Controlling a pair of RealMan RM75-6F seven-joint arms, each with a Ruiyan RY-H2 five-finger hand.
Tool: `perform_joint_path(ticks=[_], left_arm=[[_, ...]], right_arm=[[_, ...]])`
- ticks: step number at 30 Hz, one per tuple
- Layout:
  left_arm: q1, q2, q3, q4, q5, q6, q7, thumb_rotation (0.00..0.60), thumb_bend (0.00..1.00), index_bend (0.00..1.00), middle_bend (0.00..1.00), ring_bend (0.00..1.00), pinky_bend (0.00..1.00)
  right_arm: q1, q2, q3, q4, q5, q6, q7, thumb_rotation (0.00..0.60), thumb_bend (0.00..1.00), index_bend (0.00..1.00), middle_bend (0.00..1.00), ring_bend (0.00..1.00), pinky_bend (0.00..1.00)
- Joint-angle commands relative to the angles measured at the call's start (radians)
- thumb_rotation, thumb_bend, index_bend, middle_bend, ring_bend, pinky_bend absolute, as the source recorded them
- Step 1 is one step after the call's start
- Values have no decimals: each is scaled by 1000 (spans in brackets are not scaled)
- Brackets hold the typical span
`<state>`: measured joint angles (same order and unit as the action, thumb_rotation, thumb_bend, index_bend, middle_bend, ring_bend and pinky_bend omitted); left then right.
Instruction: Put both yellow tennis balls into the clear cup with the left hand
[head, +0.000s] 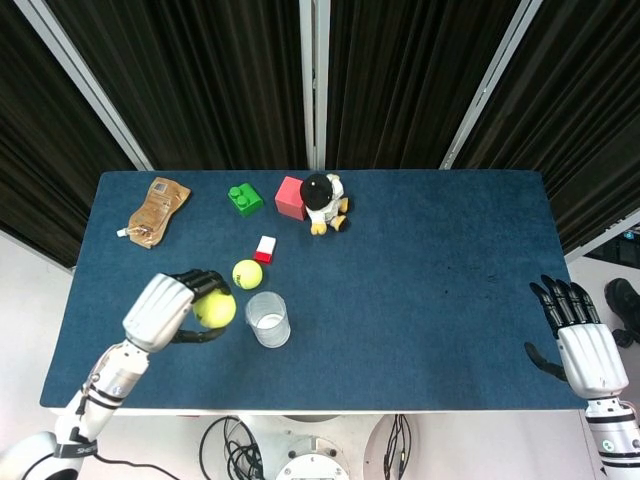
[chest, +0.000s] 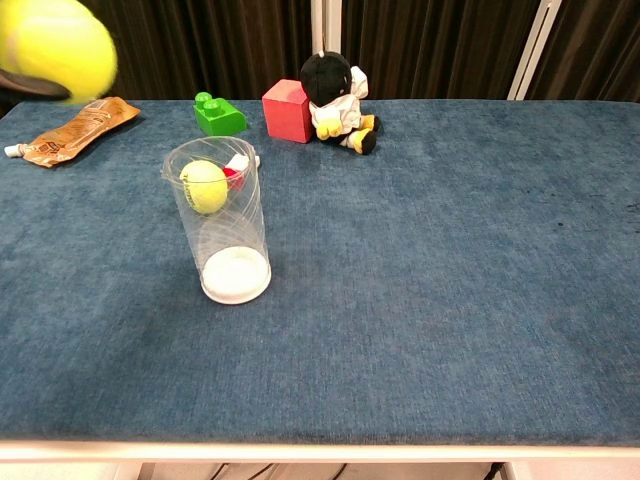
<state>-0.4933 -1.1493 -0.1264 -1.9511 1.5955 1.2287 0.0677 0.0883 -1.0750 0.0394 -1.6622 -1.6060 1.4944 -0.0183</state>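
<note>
- At the far left of the blue tabletop (head: 420, 300) I see a brown snack pouch (head: 153, 210) lying flat near the back edge.
- My left hand (head: 170, 308) is raised above the tabletop with its fingers wrapped around one yellow tennis ball (head: 214, 309); in the chest view that ball fills the top left corner, blurred.
- Just right of that hand stands the clear cup (head: 268, 319), upright, mouth open; from the head view I see nothing inside it.
- The second tennis ball (head: 247, 274) rests on the tabletop just behind the cup, so in the chest view it shows through the cup's wall.
- A small red-and-white block (head: 265, 248) lies just beyond that ball.
- Along the back sit a green toy brick (head: 244, 199), a red cube (head: 290, 197) and a black-headed plush toy (head: 323, 202), the plush touching the cube.
- My right hand (head: 582, 344) is above the tabletop's right edge, fingers spread, holding nothing.
</note>
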Motion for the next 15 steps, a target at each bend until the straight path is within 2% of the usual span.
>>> perform_joint_path(ticks=[1,15], left_arm=[[-38,-43,2,1,-6,-48,-5,600,211,515,472,486,693],[-129,-192,-74,98,-117,-103,1,600,211,515,472,486,692]], right_arm=[[2,7,-5,-5,0,-8,8,600,206,0,0,0,0],[-5,8,-6,5,16,-4,17,600,206,0,0,0,0]])
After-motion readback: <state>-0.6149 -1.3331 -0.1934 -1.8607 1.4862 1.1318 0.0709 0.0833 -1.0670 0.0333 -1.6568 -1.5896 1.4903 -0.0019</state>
